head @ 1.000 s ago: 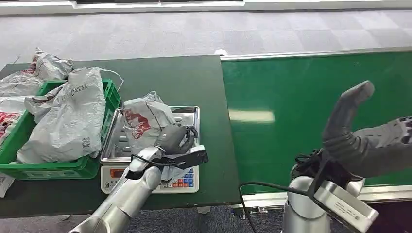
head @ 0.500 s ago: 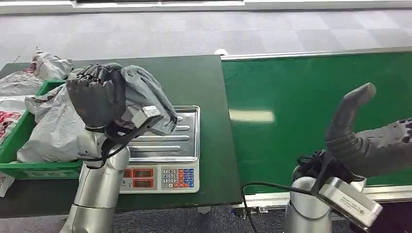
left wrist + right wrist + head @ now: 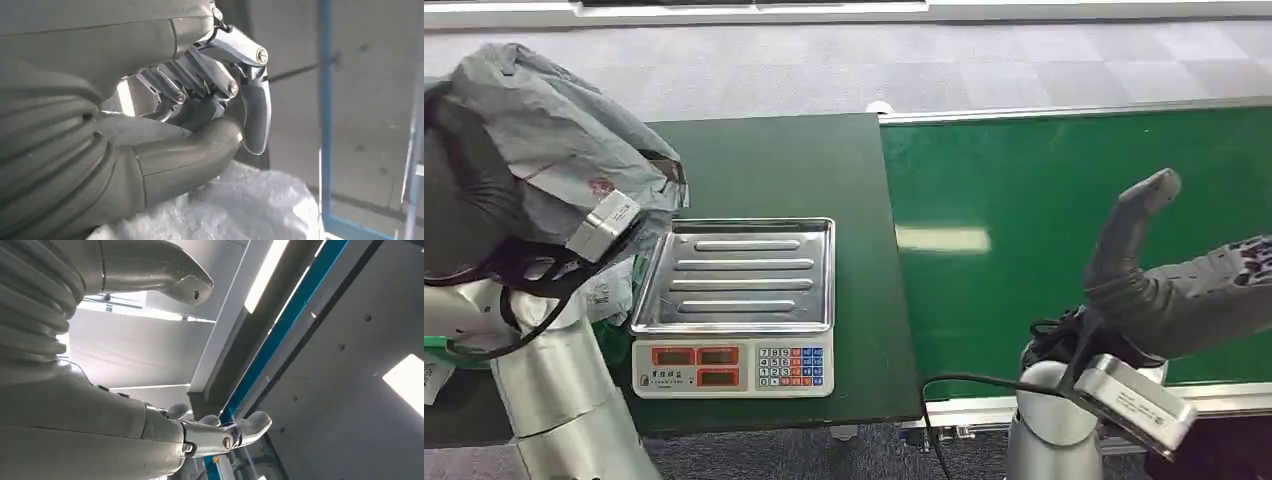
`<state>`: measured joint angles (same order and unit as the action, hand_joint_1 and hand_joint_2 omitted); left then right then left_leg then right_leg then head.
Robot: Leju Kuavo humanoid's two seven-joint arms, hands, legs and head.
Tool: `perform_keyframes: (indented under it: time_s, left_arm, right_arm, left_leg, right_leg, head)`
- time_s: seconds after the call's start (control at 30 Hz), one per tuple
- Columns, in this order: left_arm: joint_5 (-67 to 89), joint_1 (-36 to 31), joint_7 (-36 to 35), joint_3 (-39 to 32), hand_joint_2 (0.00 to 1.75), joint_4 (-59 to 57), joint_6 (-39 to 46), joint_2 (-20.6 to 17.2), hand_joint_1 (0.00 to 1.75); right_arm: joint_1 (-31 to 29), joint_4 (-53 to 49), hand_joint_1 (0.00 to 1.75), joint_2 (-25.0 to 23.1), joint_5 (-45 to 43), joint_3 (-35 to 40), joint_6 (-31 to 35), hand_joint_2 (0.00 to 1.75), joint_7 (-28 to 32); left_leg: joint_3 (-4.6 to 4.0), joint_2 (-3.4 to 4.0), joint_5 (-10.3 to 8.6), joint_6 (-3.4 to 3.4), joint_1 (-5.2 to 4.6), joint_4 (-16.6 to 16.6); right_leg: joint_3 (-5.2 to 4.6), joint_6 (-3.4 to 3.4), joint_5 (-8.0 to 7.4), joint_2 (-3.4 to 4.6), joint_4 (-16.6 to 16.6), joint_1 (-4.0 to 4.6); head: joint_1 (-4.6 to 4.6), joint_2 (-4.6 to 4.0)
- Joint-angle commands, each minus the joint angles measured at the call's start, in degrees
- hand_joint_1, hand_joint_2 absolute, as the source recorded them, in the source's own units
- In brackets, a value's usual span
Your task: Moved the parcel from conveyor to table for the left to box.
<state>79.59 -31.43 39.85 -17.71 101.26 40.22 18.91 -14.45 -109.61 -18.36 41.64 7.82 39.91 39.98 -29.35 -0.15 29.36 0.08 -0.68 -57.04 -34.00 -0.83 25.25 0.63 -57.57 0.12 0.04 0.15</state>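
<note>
A crumpled grey plastic parcel (image 3: 534,120) with a red mark hangs high at the left of the head view, above the table's left end. My left hand (image 3: 469,210) grips it from below and behind. In the left wrist view the thumb and fingers of that hand (image 3: 190,145) curl against the pale parcel (image 3: 240,210). My right hand (image 3: 1174,290) is raised over the near edge of the green conveyor (image 3: 1074,180), thumb pointing up and nothing in it. In the right wrist view the right hand's fingers (image 3: 240,430) stand apart.
A weighing scale (image 3: 734,365) with a bare steel tray (image 3: 739,275) sits on the dark green table (image 3: 774,160). Behind my left arm a bit of another grey bag (image 3: 609,295) and a sliver of a green crate (image 3: 436,347) show. Grey floor lies beyond.
My left hand has lifted the parcel off the scale tray and carried it up and to the left. The tray is now bare. The right hand has barely moved.
</note>
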Motion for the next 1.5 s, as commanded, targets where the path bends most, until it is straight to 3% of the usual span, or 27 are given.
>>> perform_keyframes:
  time_s: [0.03, 0.13, 0.2, 0.23, 0.27, 0.3, 0.37, 0.4, 0.47, 0.5, 0.57, 0.73, 0.83, 0.87, 0.97, 1.0, 1.07, 1.1, 1.2, 1.27, 1.3, 1.33, 1.37, 1.4, 1.43, 1.47, 1.5]
  left_arm:
    - [4.45, -8.38, 0.12, -12.55, 1.75, -3.57, -0.22, 0.13, 1.75]
    - [7.50, -10.29, -3.07, -14.44, 1.75, -8.32, -0.22, -2.11, 1.75]
    - [10.41, -7.71, -13.36, -8.47, 1.75, -11.72, -0.22, -8.07, 1.75]
    - [10.41, -6.54, -23.90, -1.87, 1.75, -18.27, -0.22, -17.15, 1.75]
    - [10.41, -9.45, -52.70, 26.36, 1.75, -27.61, -0.22, -34.33, 1.75]
    - [10.41, -13.70, -68.53, 38.68, 1.75, -36.70, -0.22, -34.48, 1.75]
    - [10.41, -19.08, -68.08, 39.13, 1.75, -56.46, -0.22, -29.87, 1.75]
    - [10.41, -19.08, -68.08, 39.13, 1.75, -56.46, -0.22, -29.87, 1.75]
    - [6.70, -24.66, -66.44, 35.60, 1.75, -76.52, -9.77, -25.90, 1.75]
    - [4.85, -25.32, -66.74, 33.21, 1.75, -81.74, -13.30, -25.26, 1.75]
    - [3.80, -24.89, -69.36, 31.19, 1.75, -84.92, -15.16, -25.80, 1.75]
    - [0.77, -21.83, -71.94, 26.95, 1.75, -86.81, -13.12, -28.14, 1.75]
    - [1.10, -20.86, -75.38, 25.81, 1.75, -87.81, -16.63, -28.98, 1.69]
    - [1.10, -20.86, -75.38, 25.81, 1.75, -87.81, -16.63, -28.98, 0.56]
    - [0.71, -20.30, -76.20, 25.08, 1.75, -87.75, -16.58, -29.32, 0.56]
    - [0.71, -20.30, -76.20, 25.08, 1.75, -87.75, -16.58, -29.32, 0.00]
    - [0.86, -18.92, -77.72, 23.60, 1.75, -86.92, -14.77, -29.69, 0.00]
    - [0.86, -18.92, -77.72, 23.60, 0.00, -86.92, -14.77, -29.69, 0.00]
    - [-1.19, -16.87, -75.61, 19.36, 0.00, -85.02, -5.33, -29.56, 0.00]
    - [-3.93, -12.32, -68.03, 11.14, 0.00, -71.68, -0.22, -28.09, 0.00]
    - [-3.07, -8.06, -54.13, -3.26, 0.00, -57.28, -0.22, -22.37, 0.00]
    - [-2.74, -8.33, -50.06, -8.11, 0.00, -52.15, -0.22, -20.42, 0.00]
    - [-14.95, -9.47, -28.46, -22.79, 0.00, -41.64, -0.22, -12.90, 0.00]
    - [-12.09, -15.73, -9.60, -35.77, 0.00, -44.62, -0.22, -7.96, 0.00]
    - [-12.09, -15.73, -9.60, -35.77, 0.00, -44.62, -0.22, -7.96, 0.00]
    - [-27.44, -15.88, 0.15, -31.42, 0.00, -43.46, -0.22, -6.84, 0.00]
    - [-32.57, -14.54, 0.15, -26.37, 0.00, -40.51, -0.22, -6.16, 0.00]
  right_arm:
    - [1.03, 3.81, 0.00, -1.64, 0.46, -2.37, 0.09, 1.75, 0.02]
    - [1.43, 3.85, 0.00, -1.64, 0.96, -2.71, 0.09, 1.75, 0.02]
    - [1.91, 3.90, 0.00, -1.64, 1.23, -3.06, 0.09, 1.75, 0.02]
    - [2.20, 3.66, 0.00, -1.64, 1.46, -3.32, 0.09, 1.75, 0.02]
    - [2.73, 3.12, 0.00, -1.64, 1.70, -3.51, 0.09, 1.75, 0.02]
    - [2.87, 2.99, 0.00, -1.64, 1.83, -3.59, 0.09, 1.75, 0.02]
    - [3.42, 2.48, 0.00, -1.64, 2.10, -3.64, 0.09, 1.75, 0.02]
    - [3.42, 2.48, 0.00, -1.64, 2.10, -3.64, 0.09, 1.75, 0.02]
    - [4.17, 2.12, 0.00, -1.64, 2.49, -2.62, 0.09, 1.75, 0.02]
    - [4.52, 1.92, 0.00, -1.64, 2.71, -1.83, 0.09, 1.75, 0.02]
    - [4.90, 1.68, 0.00, -1.64, 2.65, -1.35, 0.09, 1.75, 0.02]
    - [5.92, 0.80, 0.00, -1.64, 2.46, -0.70, 0.09, 1.75, 0.02]
    - [6.50, 1.69, 0.00, -1.64, 2.58, 0.40, 0.09, 1.75, 0.02]
    - [6.50, 1.69, 0.00, -1.64, 2.58, 0.40, 0.09, 1.75, 0.02]
    - [6.54, 1.91, 0.00, -1.64, 2.63, 0.56, 0.09, 1.75, 0.02]
    - [6.54, 1.91, 0.00, -1.64, 2.63, 0.56, 0.09, 1.75, 0.02]
    - [6.61, 2.52, 0.00, -1.64, 2.26, 0.52, 0.09, 1.75, 0.02]
    - [6.61, 2.52, 0.00, -1.64, 2.26, 0.52, 0.09, 1.75, 0.02]
    - [6.79, 2.74, 0.00, -1.64, 3.22, 0.45, 0.09, 1.75, -0.89]
    - [6.89, 2.92, 0.00, -1.64, 3.60, 0.35, 0.09, 1.75, -1.01]
    - [6.89, 3.38, 0.00, -1.64, 3.33, 0.11, 0.09, 1.75, -0.39]
    - [6.90, 3.62, 0.00, -1.64, 3.20, 0.01, 0.09, 1.75, -0.14]
    - [6.51, 4.26, 0.00, -1.64, 3.31, 0.19, 0.09, 1.75, 0.02]
    - [6.17, 4.58, 0.00, -1.64, 3.25, 0.24, 0.09, 1.75, 0.02]
    - [6.17, 4.58, 0.00, -1.64, 3.25, 0.24, 0.09, 1.75, 0.02]
    - [5.66, 5.42, 0.00, -1.64, 3.43, 0.25, 0.09, 1.75, 0.02]
    - [5.32, 5.73, 0.00, -1.64, 3.49, 0.08, 0.09, 1.75, 0.02]
  left_leg:
    - [0.08, 0.09, -0.03, -0.10, 0.02, 0.09]
    - [0.14, 0.04, -0.07, -0.17, 0.04, 0.15]
    - [0.17, -0.07, -0.09, -0.17, 0.03, 0.16]
    - [0.22, -0.10, -0.13, -0.20, 0.02, 0.26]
    - [0.30, -0.01, -0.11, -0.17, -0.02, 0.27]
    - [0.32, -0.05, -0.18, -0.23, -0.01, 0.37]
    - [-0.23, -1.06, -0.23, -0.25, 0.22, -0.14]
    - [-0.19, -1.09, -0.28, -0.26, 0.21, -0.16]
    - [-0.05, -0.71, -0.44, -0.42, 0.04, 0.06]
    - [-0.01, -1.00, -0.54, -0.41, -0.04, 0.20]
    - [0.10, -0.82, -0.54, -0.36, -0.03, 0.25]
    - [0.11, 1.15, -0.28, -0.43, 0.09, 0.23]
    - [0.07, 1.07, -0.25, -0.41, 0.10, 0.16]
    - [0.11, 1.02, -0.26, -0.44, 0.12, 0.23]
    - [0.02, 0.97, -0.28, -0.41, 0.13, 0.27]
    - [-0.07, 0.94, -0.27, -0.39, 0.14, 0.21]
    - [-0.06, 0.87, -0.28, -0.41, 0.16, 0.26]
    - [-0.12, 0.83, -0.29, -0.39, 0.13, 0.22]
    - [-0.04, 0.78, -0.32, -0.43, 0.16, 0.34]
    - [0.00, 0.76, -0.33, -0.44, 0.16, 0.39]
    - [0.02, 0.64, -0.37, -0.46, 0.16, 0.47]
    - [-0.15, 0.70, -0.31, -0.40, 0.15, 0.26]
    - [-0.28, 0.29, -0.37, -0.40, 0.18, 0.24]
    - [-0.57, -0.01, -0.37, -0.37, 0.26, -0.06]
    - [-0.51, 0.01, -0.34, -0.40, 0.26, -0.05]
    - [-0.65, 0.05, -0.26, -0.42, 0.31, -0.30]
    - [-0.66, 0.37, -0.33, -0.34, 0.19, -0.17]
  right_leg:
    - [0.06, 0.03, -0.06, 0.04, 0.08, 0.01]
    - [0.09, -0.01, -0.08, -0.03, 0.13, 0.02]
    - [0.16, -0.01, -0.05, -0.14, 0.13, 0.02]
    - [0.21, 0.00, -0.08, -0.16, 0.22, 0.01]
    - [0.23, -0.04, -0.06, -0.05, 0.17, -0.03]
    - [0.26, -0.07, -0.10, -0.11, 0.23, -0.02]
    - [0.09, -0.08, 0.06, -1.12, -0.01, 0.21]
    - [-0.01, -0.18, 0.01, -1.13, 0.00, 0.29]
    - [-0.15, -0.34, -0.20, -0.73, 0.20, 0.52]
    - [0.04, -0.23, -0.23, -1.04, 0.29, 0.43]
    - [0.20, -0.19, -0.30, -0.87, 0.30, 0.36]
    - [-0.27, -0.35, -0.59, 1.00, 0.12, 0.02]
    - [-0.35, -0.36, -0.56, 1.04, 0.06, 0.08]
    - [-0.32, -0.37, -0.55, 0.99, 0.11, 0.10]
    - [-0.39, -0.41, -0.55, 0.91, 0.11, 0.13]
    - [-0.46, -0.42, -0.54, 0.91, 0.05, 0.14]
    - [-0.43, -0.40, -0.55, 0.83, 0.11, 0.16]
    - [-0.48, -0.41, -0.55, 0.79, 0.05, 0.13]
    - [-0.37, -0.38, -0.57, 0.70, 0.17, 0.15]
    - [-0.32, -0.37, -0.57, 0.68, 0.22, 0.14]
    - [-0.26, -0.35, -0.57, 0.54, 0.29, 0.15]
    - [-0.45, -0.39, -0.55, 0.64, 0.12, 0.15]
    - [-0.42, -0.34, -0.50, 0.22, 0.16, 0.17]
    - [-0.61, -0.35, -0.46, -0.08, 0.02, 0.27]
    - [-0.58, -0.31, -0.42, -0.10, 0.03, 0.28]
    - [-0.76, -0.29, -0.40, -0.02, -0.09, 0.36]
    - [-0.80, -0.32, -0.52, 0.36, 0.01, 0.37]
  head:
    - [0.00, 0.00]
    - [0.00, 0.00]
    - [0.00, 0.00]
    - [0.00, 0.00]
    - [0.00, 0.00]
    - [0.00, 0.00]
    - [-0.04, 0.00]
    - [-0.02, 0.00]
    - [-0.07, 0.00]
    - [-0.02, 0.00]
    - [0.04, 0.00]
    - [0.00, 0.00]
    - [-0.02, 0.00]
    - [-0.02, 0.00]
    - [-0.02, 0.00]
    - [-0.02, 0.00]
    - [-0.02, 0.00]
    - [0.00, 0.00]
    - [-0.02, 0.00]
    - [0.00, 0.00]
    - [-0.02, 0.00]
    - [0.00, 0.00]
    - [-0.04, 0.00]
    - [0.00, 0.00]
    - [-0.09, 0.00]
    - [-0.02, 0.00]
    - [-0.03, 0.00]
